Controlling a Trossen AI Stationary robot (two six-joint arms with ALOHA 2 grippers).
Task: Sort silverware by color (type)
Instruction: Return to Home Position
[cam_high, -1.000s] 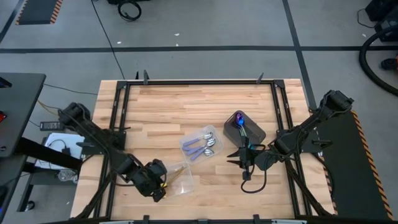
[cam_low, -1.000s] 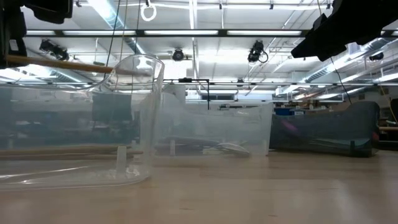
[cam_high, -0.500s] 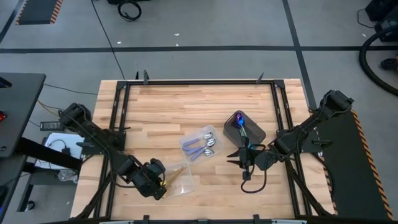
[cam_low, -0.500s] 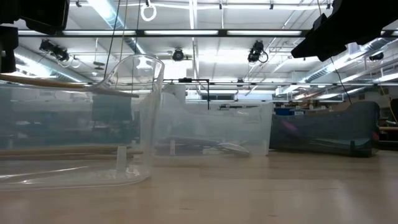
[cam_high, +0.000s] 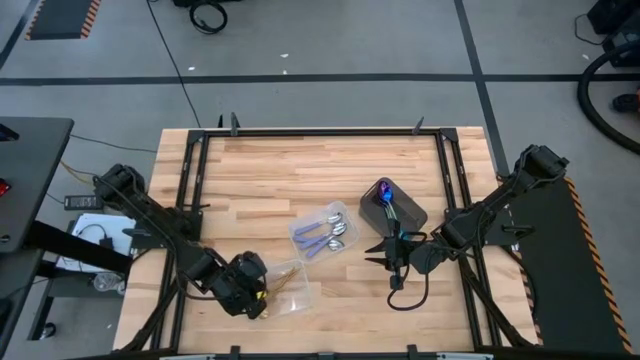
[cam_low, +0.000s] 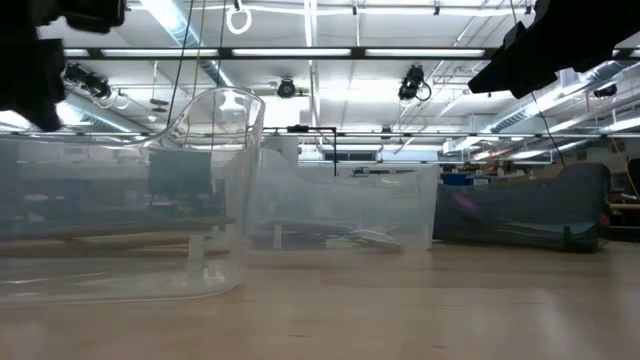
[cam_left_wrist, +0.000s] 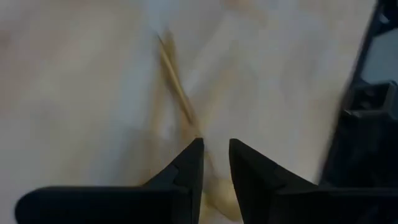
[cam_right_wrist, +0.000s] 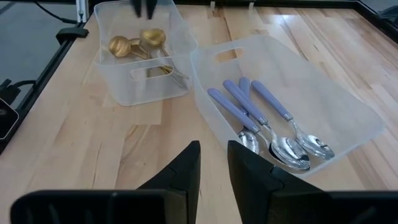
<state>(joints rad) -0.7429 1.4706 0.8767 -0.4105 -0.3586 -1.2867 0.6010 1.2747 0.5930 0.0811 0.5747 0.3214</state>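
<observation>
Wood planks make up the table (cam_high: 270, 170), framed by a black rail, with grey floor around it and a lit hall beyond it in the low view.

Two clear bins sit on the near half. The left bin (cam_right_wrist: 124, 87) holds the gold spoons (cam_right_wrist: 138, 45). Two bowls show clearly, with handles lying across the floor of the bin. The middle bin (cam_right_wrist: 336, 106), just beside it and set at a slant, holds the violet spoons (cam_right_wrist: 261, 118). Four lie partly overlapping there, silver bowls together at one end.

A grey tray (cam_high: 408, 213) sits to the right of the middle bin, apart from it. Blue spoons lie stacked in it, their shiny bowls at the tray's far end.

The left end effector (cam_left_wrist: 215, 149) hangs at the left bin's outer edge, near the table's front left. Its fingers stand slightly apart with nothing between them, and a gold handle lies blurred on the bin floor beyond the tips.

The right end effector (cam_right_wrist: 213, 149) waits low over the table, just in front of the grey tray, and faces both bins. Its fingers also show a narrow gap and grip nothing.
</observation>
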